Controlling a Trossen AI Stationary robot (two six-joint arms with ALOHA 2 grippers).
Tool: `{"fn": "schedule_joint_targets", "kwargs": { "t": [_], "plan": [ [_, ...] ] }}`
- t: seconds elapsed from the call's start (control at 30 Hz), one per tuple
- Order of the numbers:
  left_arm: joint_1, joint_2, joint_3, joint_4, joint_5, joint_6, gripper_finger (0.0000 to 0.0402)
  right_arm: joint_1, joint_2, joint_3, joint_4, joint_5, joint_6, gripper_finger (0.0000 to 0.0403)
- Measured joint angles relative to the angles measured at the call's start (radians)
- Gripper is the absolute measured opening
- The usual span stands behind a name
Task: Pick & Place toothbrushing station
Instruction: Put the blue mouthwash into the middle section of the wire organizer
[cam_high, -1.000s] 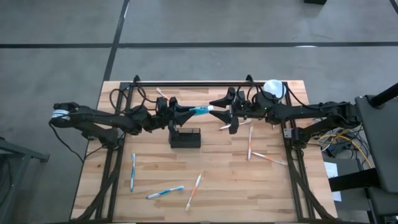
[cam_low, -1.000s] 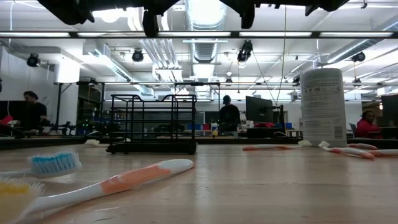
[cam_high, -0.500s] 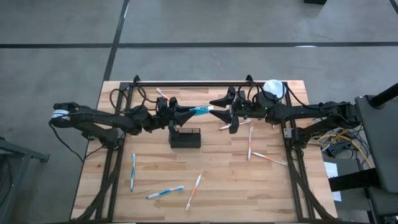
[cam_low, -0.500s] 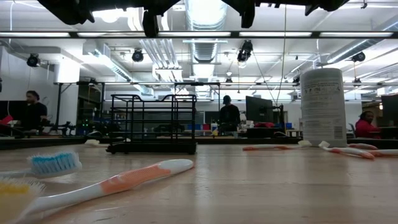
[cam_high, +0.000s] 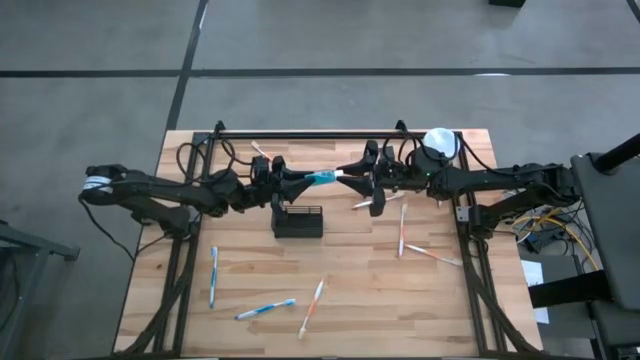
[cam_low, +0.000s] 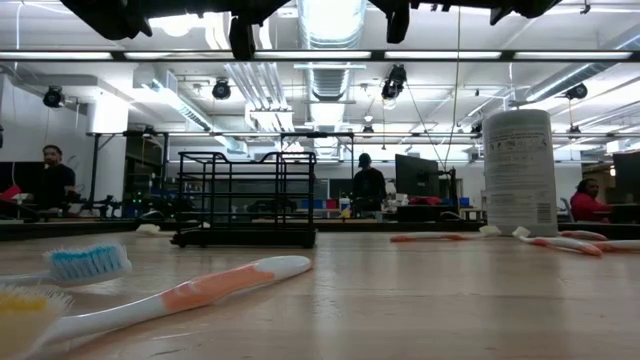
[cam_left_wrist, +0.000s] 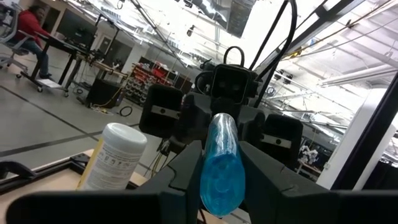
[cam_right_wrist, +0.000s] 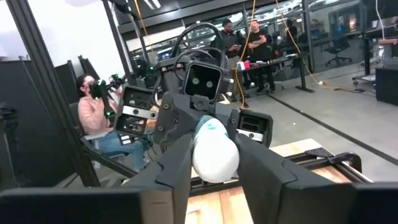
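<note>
Blue toothpaste tube spans level between both tools, left tool (cam_high: 300, 181) and right tool (cam_high: 347, 177) each pinching an end, basket (cam_high: 298, 222) just below, nearer left.

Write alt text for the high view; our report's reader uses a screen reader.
Above a wooden table, the left pincer and right pincer meet on a blue toothpaste tube over a black mesh basket. Loose toothbrushes lie around.
</note>
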Motion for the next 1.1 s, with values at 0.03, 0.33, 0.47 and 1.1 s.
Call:
{"fn": "schedule_joint_targets", "kwargs": {
  "t": [0.03,0.33,0.47,1.1],
  "plan": [
    [0.0,0.0,0.0,0.0,0.0,0.0,0.0094,0.0,0.0,0.0,0.0,-0.001,0.0,0.0094],
    [0.0,0.0,0.0,0.001,0.0,0.0,0.0094,0.0,0.0,0.0,0.0,-0.001,-0.001,0.0093],
    [0.0,0.0,0.0,0.0,0.0,0.0,0.0094,0.0,0.0,0.0,0.0,-0.002,-0.001,0.0097],
    [0.0,0.0,0.0,0.0,-0.004,0.006,0.0099,0.0,0.0,0.0,-0.001,-0.002,-0.001,0.0095]
  ]
}}
